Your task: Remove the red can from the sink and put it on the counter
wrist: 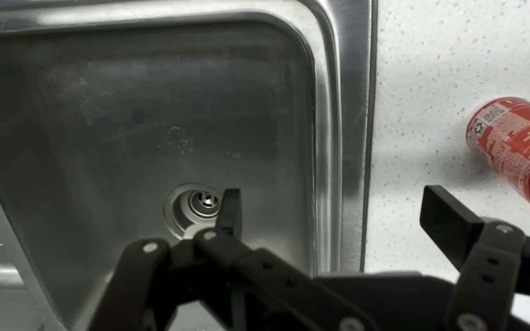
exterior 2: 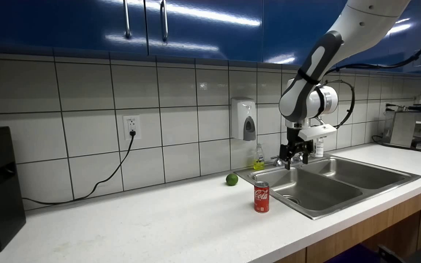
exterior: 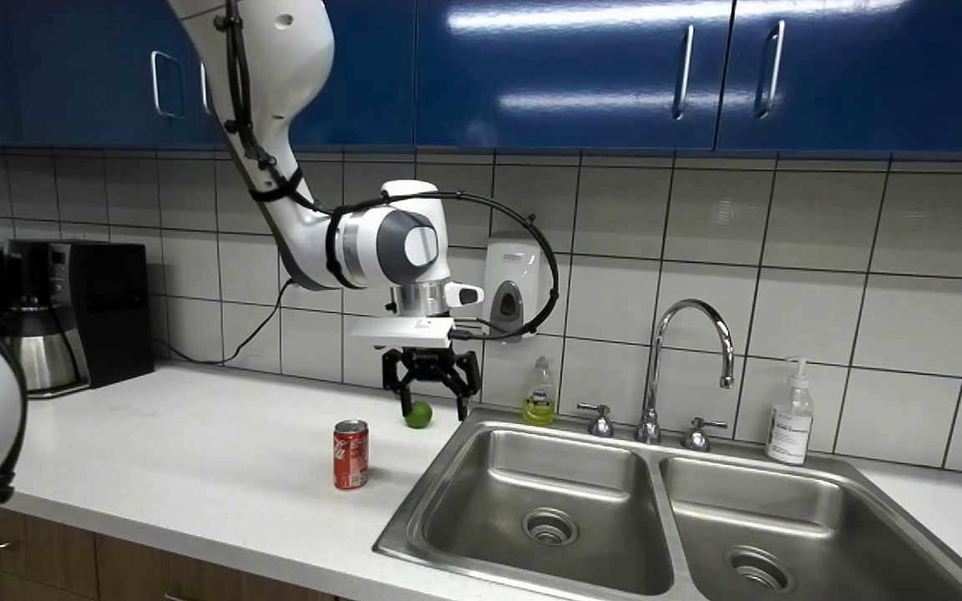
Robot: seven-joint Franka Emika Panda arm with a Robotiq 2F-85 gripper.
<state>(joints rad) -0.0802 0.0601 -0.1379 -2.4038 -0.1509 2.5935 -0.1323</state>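
Observation:
The red can (exterior: pixel 351 455) stands upright on the white counter (exterior: pixel 197 467), beside the sink's edge; it also stands there in an exterior view (exterior 2: pixel 261 197). In the wrist view the can (wrist: pixel 518 147) is at the right edge, partly cut off. The steel sink (exterior: pixel 670 517) has two bowls; no can shows in them. My gripper (exterior: pixel 434 412) is open and empty, raised above the near bowl's side edge. In the wrist view its fingers (wrist: pixel 333 202) are spread, one over the bowl and one over the counter. The gripper (exterior 2: pixel 296 163) is apart from the can.
A green fruit (exterior 2: pixel 232 179) sits on the counter near the wall. A yellow soap bottle (exterior: pixel 539 401), chrome faucet (exterior: pixel 652 376) and pump bottle (exterior: pixel 790 430) stand along the sink's back. A wall dispenser (exterior 2: pixel 243 118) and blue cabinets (exterior: pixel 573 75) are above. A coffee machine (exterior: pixel 105 309) stands at the counter's end.

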